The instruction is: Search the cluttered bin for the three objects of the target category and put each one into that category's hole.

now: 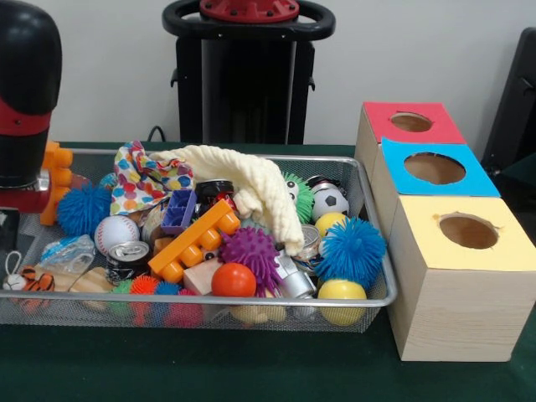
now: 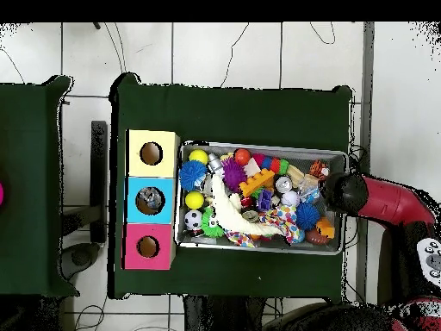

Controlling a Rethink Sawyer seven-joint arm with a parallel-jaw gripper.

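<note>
On the green worktop [image 1: 209, 368] a wire mesh bin [image 1: 209, 311] sits crammed with toys, and just beside its right end stands a row of three wooden boxes. Nearest is the yellow-topped box [image 1: 465, 280], its round hole open and empty-looking; behind it comes the blue-topped box [image 1: 431, 172], then the red-topped box [image 1: 410, 124]. Along the bin's near rim lie a yellow ball [image 1: 342, 293], an orange ball [image 1: 233, 280] and a small tiger toy [image 1: 33, 280]. A little farther in are a blue spiky ball [image 1: 352, 249], a purple spiky ball [image 1: 251, 254], an orange building brick [image 1: 194, 240], a tin can [image 1: 128, 255] and a baseball [image 1: 115, 233]. Beyond these a cream cloth [image 1: 260, 188] drapes across the heap, with a soccer ball [image 1: 330, 201] to its right and a dotted cloth [image 1: 142, 177] to its left. The red and black arm [image 1: 27, 100] hangs over the bin's left end; its hand is hidden, so I cannot tell whether it is open or closed.
</note>
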